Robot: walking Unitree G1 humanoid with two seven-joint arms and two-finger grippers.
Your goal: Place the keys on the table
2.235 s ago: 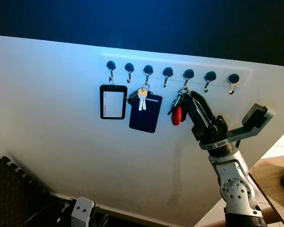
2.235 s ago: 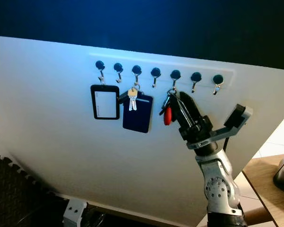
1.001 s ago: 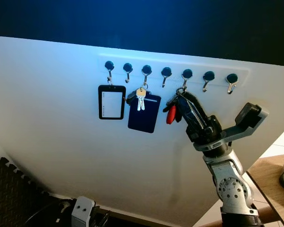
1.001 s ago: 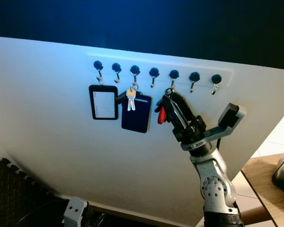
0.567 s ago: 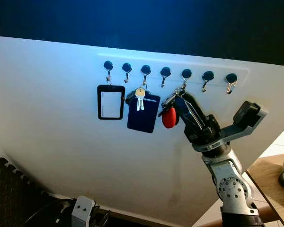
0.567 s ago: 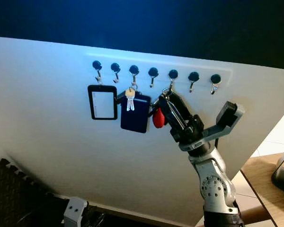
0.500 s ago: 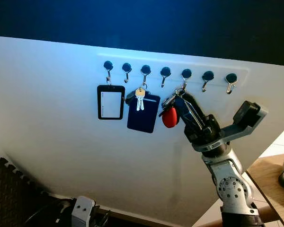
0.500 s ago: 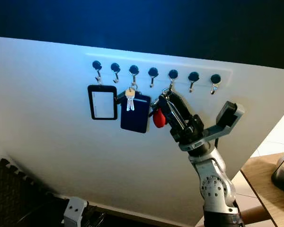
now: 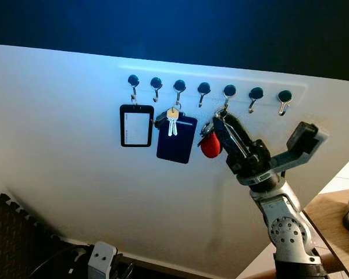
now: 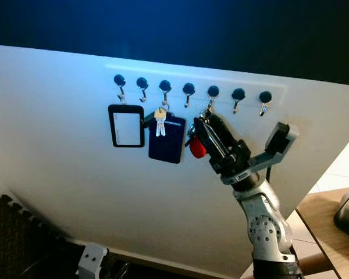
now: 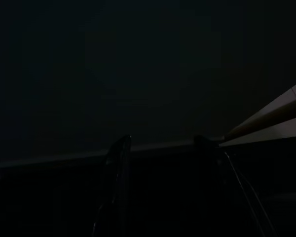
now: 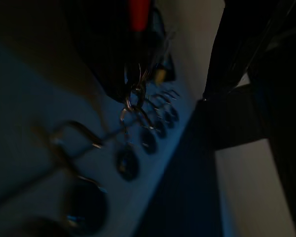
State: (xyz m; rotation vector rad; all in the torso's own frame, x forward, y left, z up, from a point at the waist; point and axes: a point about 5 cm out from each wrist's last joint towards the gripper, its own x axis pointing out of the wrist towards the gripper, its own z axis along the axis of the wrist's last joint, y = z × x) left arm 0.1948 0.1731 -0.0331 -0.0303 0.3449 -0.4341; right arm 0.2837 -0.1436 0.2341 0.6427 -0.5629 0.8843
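While the keys (image 9: 210, 139) hang with their red fob at the fifth hook (image 9: 228, 95) from the left of a white hook rail (image 9: 209, 93), the right claw (image 9: 221, 123) is raised to them, its two black fingers (image 9: 237, 136) pointing up and to the left along the wall. The fingers appear open around the bunch: the metal ring sits at their tips just under the hook, and the red fob dangles on their left side. In the right wrist view the key ring (image 12: 133, 101) shows close to the dark fingers with the red fob above it, and the row of dark hook knobs runs away behind; whether the ring is off the hook cannot be made out.

Just to the left of the keys, a dark blue card holder (image 9: 177, 139) hangs from the third hook, with a small set of silver keys (image 9: 173, 122) lying over its top edge. Farther left a black-framed badge holder (image 9: 136, 125) hangs from the first hook. The two hooks to the right of the claw carry nothing. All of this is on a white wall panel (image 9: 64, 145) under a dark upper band.

Behind the right claw the silver arm (image 9: 285, 226) rises from below. A wooden bench (image 9: 328, 218) corner lies at the lower right, well apart from the keys, with a dark object at its edge. The left claw (image 11: 163, 192) hangs in shade; its two fingers stand apart.
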